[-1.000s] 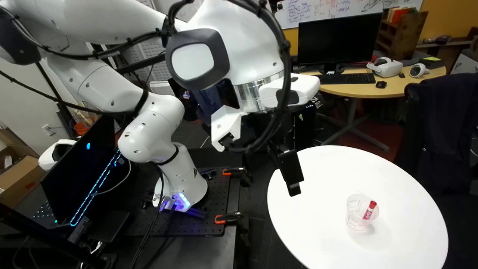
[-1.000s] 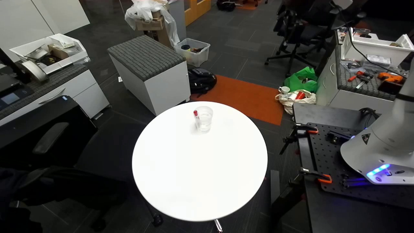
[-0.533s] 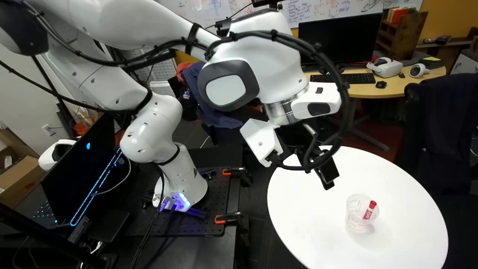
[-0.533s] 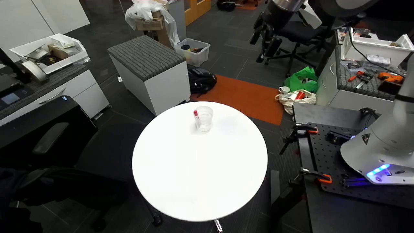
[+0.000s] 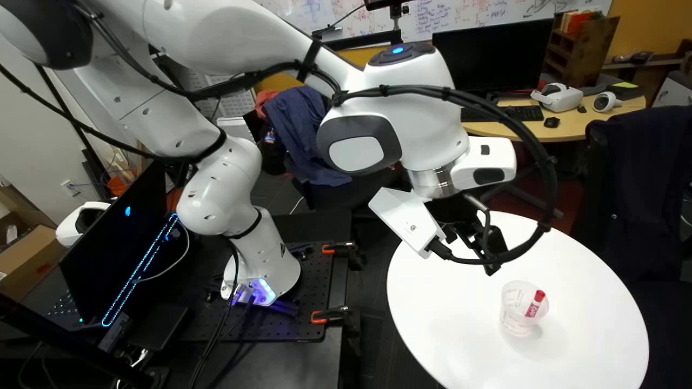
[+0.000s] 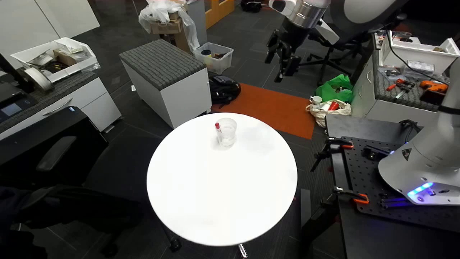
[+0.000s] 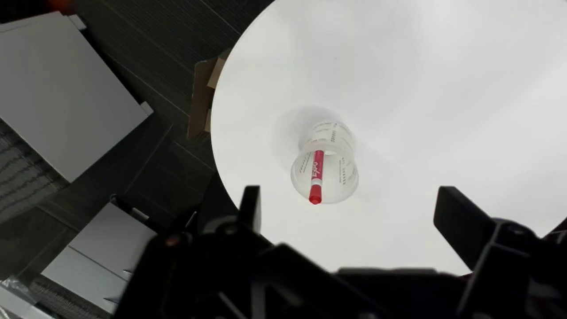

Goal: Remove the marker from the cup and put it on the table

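Gripper (image 7: 347,210), one: jaws wide apart, holding nothing; nearer the cup (image 7: 343,173) in both exterior views than a moment ago, yet clear of it. Marker (image 7: 316,177), one, red: leaning inside the upright cup on the table (image 6: 222,187), capped end uppermost, both unmoved. Judged status: approach stage, the shift bringing a grasp on the capped end closer, lift-out and set-down outstanding
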Motion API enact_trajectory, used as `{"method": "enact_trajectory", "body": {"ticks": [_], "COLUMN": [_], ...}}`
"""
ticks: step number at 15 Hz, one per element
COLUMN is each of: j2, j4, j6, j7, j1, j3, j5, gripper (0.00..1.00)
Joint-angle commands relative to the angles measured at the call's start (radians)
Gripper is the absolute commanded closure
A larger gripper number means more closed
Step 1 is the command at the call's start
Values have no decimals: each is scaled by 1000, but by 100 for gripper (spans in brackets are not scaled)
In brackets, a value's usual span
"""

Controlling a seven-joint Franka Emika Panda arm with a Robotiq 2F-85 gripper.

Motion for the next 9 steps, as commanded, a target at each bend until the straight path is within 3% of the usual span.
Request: {"method": "enact_trajectory", "body": {"ticks": [1,5,6,9], "j2": [117,196,150,189], "j4": [51,87,50,70], "j6": [83,85,81,81], "j7": [-24,-18,-5,-5], "j1": [-10,-20,-38,-41], "j3": [23,49,60,72], "j5": [29,42,20,28], "gripper": [0,0,0,0]}}
